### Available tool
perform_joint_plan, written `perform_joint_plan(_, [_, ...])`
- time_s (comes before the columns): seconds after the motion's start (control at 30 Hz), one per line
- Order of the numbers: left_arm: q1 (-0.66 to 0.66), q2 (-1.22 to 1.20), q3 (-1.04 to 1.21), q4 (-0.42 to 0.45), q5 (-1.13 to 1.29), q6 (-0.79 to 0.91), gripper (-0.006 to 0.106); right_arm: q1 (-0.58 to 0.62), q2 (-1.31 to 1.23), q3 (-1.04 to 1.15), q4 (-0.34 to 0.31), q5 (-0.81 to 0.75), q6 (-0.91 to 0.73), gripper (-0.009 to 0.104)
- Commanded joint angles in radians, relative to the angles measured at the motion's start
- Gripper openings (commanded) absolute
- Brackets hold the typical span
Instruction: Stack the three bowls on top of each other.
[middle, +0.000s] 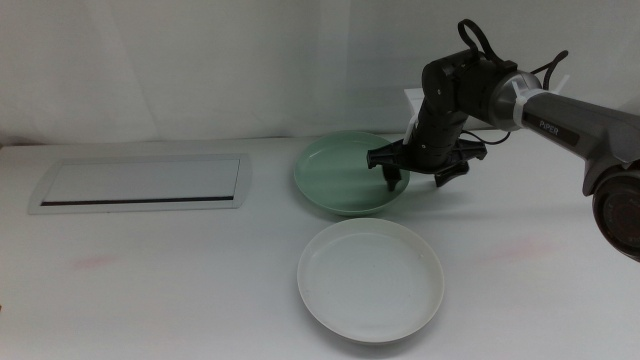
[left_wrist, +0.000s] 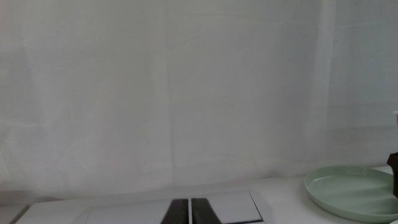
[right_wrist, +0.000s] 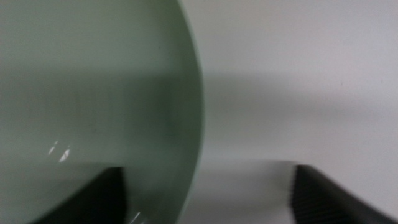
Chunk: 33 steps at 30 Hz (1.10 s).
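Note:
A mint green bowl (middle: 350, 175) sits at the back middle of the table, and it also shows in the left wrist view as the green bowl (left_wrist: 351, 193). A white bowl (middle: 370, 278) lies in front of it, nearer the table's front edge, apart from it. My right gripper (middle: 417, 180) is open and straddles the green bowl's right rim. One jaw is over the inside of the green bowl (right_wrist: 93, 93) and the other over the table outside, with the right gripper (right_wrist: 205, 196) around the rim. My left gripper (left_wrist: 189, 213) is shut, empty and out of the middle view.
A flat silver rectangular panel (middle: 140, 183) lies at the back left; its edge, the silver panel (left_wrist: 239, 208), shows beyond the left jaws. A white curtain hangs behind the table. The right arm's dark links reach in from the right.

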Motion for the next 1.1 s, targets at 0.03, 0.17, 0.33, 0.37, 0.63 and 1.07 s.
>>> perform_joint_plan(0.03, [0.005,-0.039,0.039,-0.004,-0.013,0.001,-0.003,-0.007,0.004,-0.011,-0.041,-0.021,0.002,0.051])
perform_joint_plan(0.17, [0.005,-0.039,0.039,-0.004,-0.008,0.001,-0.003,-0.007,0.004,-0.011,-0.114,-0.027,0.030,0.010])
perform_joint_plan(0.33, [0.005,-0.039,0.039,-0.004,0.018,0.001,-0.003,-0.007,0.004,-0.011,-0.125,-0.042,0.031,-0.002])
perform_joint_plan(0.37, [0.005,-0.039,0.039,-0.004,0.016,0.001,-0.003,-0.007,0.004,-0.011,-0.125,-0.044,0.031,-0.002])
perform_joint_plan(0.63, [0.005,-0.039,0.039,-0.004,0.016,0.001,-0.003,-0.007,0.004,-0.012,-0.114,-0.064,0.057,-0.002])
perform_joint_plan(1.07, [0.005,-0.039,0.039,-0.004,0.016,0.001,-0.003,-0.007,-0.081,-0.059,-0.095,-0.054,0.080,-0.002])
